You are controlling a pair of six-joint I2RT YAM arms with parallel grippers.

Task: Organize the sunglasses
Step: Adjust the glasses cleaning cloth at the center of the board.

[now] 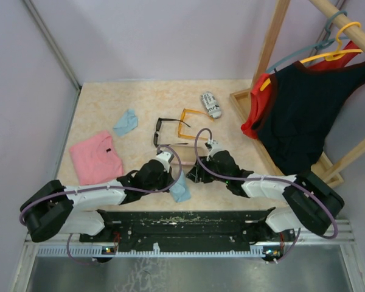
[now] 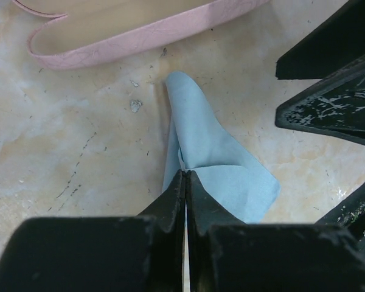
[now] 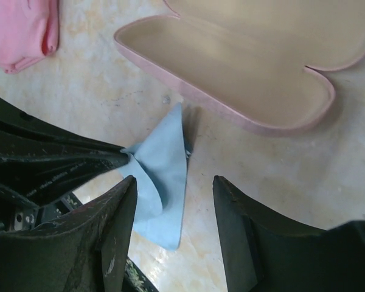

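The black-framed sunglasses [image 1: 164, 130] and the orange-framed sunglasses [image 1: 191, 123] lie side by side on the table, beyond both grippers and untouched. My left gripper [image 2: 187, 173] is shut, pinching a corner of a light blue cloth [image 2: 213, 152] that lies on the table just in front of the open pink case [image 2: 128, 33]. My right gripper [image 3: 173, 185] hangs open over the same cloth [image 3: 161, 164], its fingers on either side and not touching it. The sunglasses do not show in either wrist view.
The pink case [image 3: 231, 61] lies open and empty between the arms. A printed case [image 1: 210, 104] sits at the back, a second blue cloth [image 1: 126, 121] and a pink fabric piece [image 1: 96, 157] at the left. A clothes rack with hanging garments [image 1: 298, 115] stands at the right.
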